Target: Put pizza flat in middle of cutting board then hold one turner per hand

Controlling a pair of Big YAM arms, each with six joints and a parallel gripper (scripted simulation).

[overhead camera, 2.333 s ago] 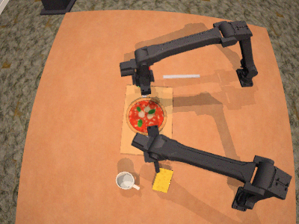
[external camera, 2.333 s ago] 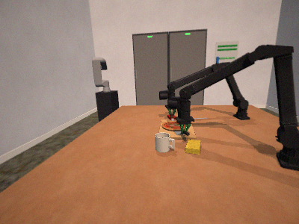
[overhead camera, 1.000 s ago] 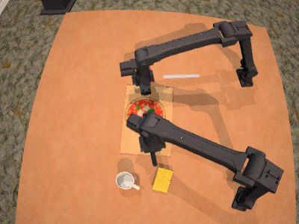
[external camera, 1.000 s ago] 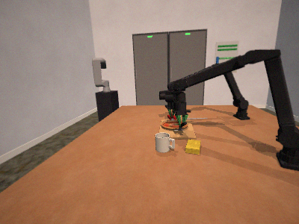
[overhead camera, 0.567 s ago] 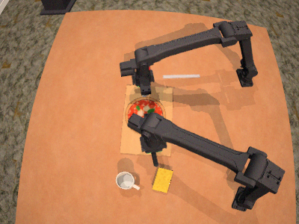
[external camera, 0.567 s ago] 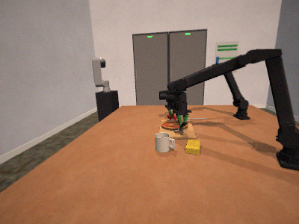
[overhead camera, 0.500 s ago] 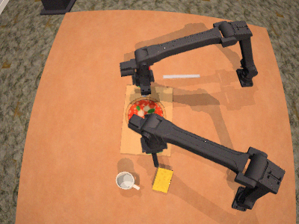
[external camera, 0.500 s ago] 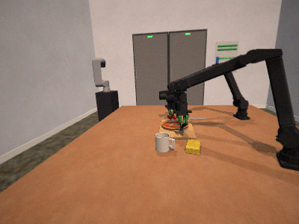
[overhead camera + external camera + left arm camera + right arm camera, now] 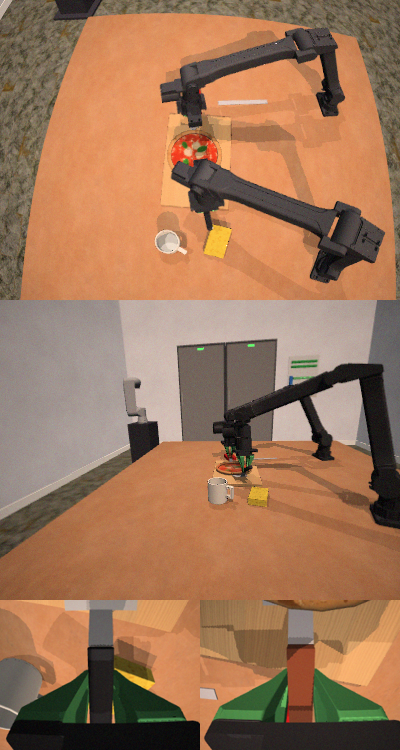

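Note:
The pizza (image 9: 195, 150) lies flat on the tan cutting board (image 9: 196, 161), towards its far half. My right gripper (image 9: 194, 118) is at the board's far end, shut on a red-brown-handled turner (image 9: 300, 682). My left gripper (image 9: 205, 207) is at the board's near end, shut on a black-handled turner (image 9: 100, 682).
A white mug (image 9: 167, 242) and a yellow sponge (image 9: 218, 241) stand just in front of the board, close to the left gripper. A thin white strip (image 9: 242, 102) lies behind the board. Both arms' bases stand along the table's right side.

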